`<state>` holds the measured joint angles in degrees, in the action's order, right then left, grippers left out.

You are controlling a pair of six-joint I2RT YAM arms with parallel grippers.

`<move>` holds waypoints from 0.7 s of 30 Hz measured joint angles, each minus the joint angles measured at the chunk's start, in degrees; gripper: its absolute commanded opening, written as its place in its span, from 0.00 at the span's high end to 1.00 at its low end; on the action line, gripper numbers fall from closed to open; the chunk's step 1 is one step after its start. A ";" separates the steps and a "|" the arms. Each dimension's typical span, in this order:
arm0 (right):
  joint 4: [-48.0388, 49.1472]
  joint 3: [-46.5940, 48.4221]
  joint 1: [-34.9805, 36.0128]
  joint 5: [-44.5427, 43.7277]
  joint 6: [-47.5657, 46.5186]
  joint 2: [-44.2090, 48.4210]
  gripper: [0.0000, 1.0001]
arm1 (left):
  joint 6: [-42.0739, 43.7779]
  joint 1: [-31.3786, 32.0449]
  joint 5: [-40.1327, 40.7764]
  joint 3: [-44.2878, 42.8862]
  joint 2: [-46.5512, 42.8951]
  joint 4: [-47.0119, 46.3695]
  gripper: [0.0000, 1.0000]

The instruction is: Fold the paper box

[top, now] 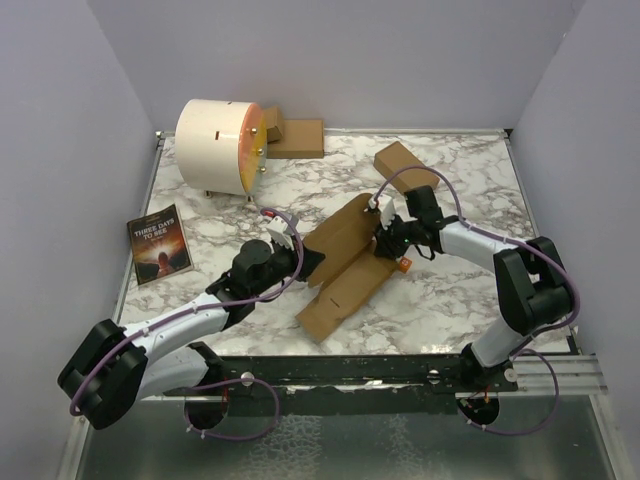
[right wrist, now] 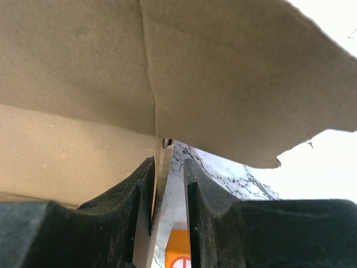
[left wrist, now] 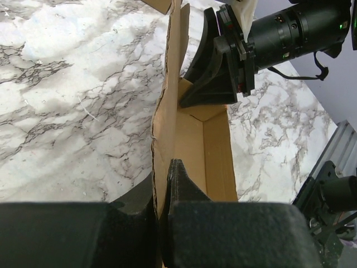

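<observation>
The paper box (top: 345, 262) is brown die-cut cardboard lying partly folded in the middle of the marble table, with side walls raised along a trough. My left gripper (top: 300, 258) is at its left side, shut on one upright wall (left wrist: 167, 111), which runs straight up between the two pads (left wrist: 177, 173). My right gripper (top: 385, 240) is at the box's far right end. Its jaws stand apart around a thin cardboard edge (right wrist: 163, 178), which leans on the left finger (right wrist: 139, 184) with a gap to the other. A wide flap (right wrist: 212, 72) covers the top of the right wrist view.
A white drum with a yellow-orange face (top: 220, 145) stands at the back left, with brown cardboard pieces (top: 297, 137) just to the right of it. A second brown carton (top: 405, 165) lies at the back right. A dark book (top: 159, 244) lies at the left edge. A small orange thing (top: 404, 265) sits beside the box.
</observation>
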<state>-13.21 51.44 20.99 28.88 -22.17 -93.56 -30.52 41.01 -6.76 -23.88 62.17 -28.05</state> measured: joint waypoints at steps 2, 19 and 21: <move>0.00 0.00 0.09 -0.61 -0.31 -0.42 0.72 | 0.28 0.00 0.50 -0.02 0.22 0.22 1.00; -0.22 0.02 1.36 -3.98 -2.95 -0.46 0.81 | 0.37 0.37 3.21 -0.02 0.26 1.31 1.00; -0.28 0.02 1.36 -3.98 -2.91 -0.46 0.67 | 0.39 0.37 3.26 -0.02 0.26 1.40 1.00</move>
<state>-13.50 51.46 22.35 24.91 -25.08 -94.02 -30.13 41.39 -3.51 -23.90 62.43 -26.65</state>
